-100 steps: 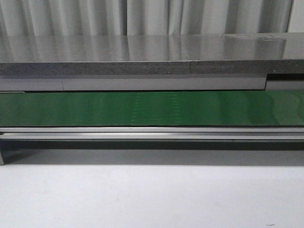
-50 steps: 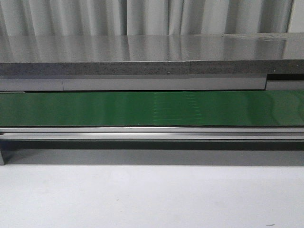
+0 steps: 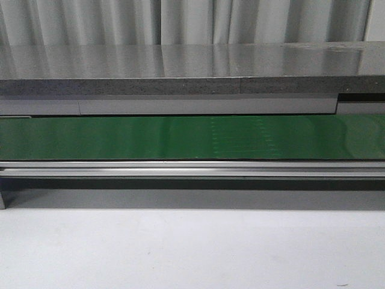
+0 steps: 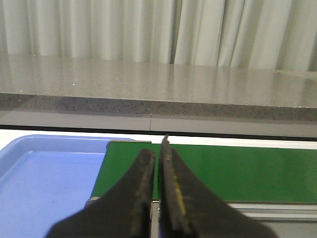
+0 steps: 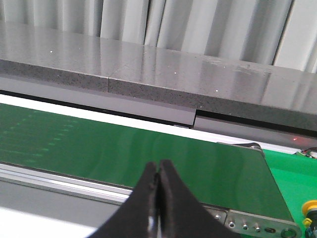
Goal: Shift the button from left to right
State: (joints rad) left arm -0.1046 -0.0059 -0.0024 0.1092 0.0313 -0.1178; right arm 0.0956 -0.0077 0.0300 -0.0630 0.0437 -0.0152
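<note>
The green belt (image 3: 120, 137) runs across the front view with nothing on it. No button shows on the belt in any view. In the right wrist view a small yellow round cap on a dark body (image 5: 310, 207) sits past the belt's right end, cut off by the frame edge; it may be a button. My left gripper (image 4: 156, 147) is shut and empty, over the belt's left end (image 4: 237, 171). My right gripper (image 5: 157, 163) is shut and empty, over the belt's near rail close to its right end (image 5: 99, 144). Neither gripper shows in the front view.
A blue tray (image 4: 44, 183) lies just beyond the belt's left end. A green surface (image 5: 292, 173) lies past its right end. A grey stone shelf (image 3: 180, 66) runs behind the belt, with curtains behind it. A white tabletop (image 3: 192, 247) lies in front.
A faint pale pattern on the belt has shifted to the right, so the belt surface is moving rightward. Nothing else differs in the front view.
</note>
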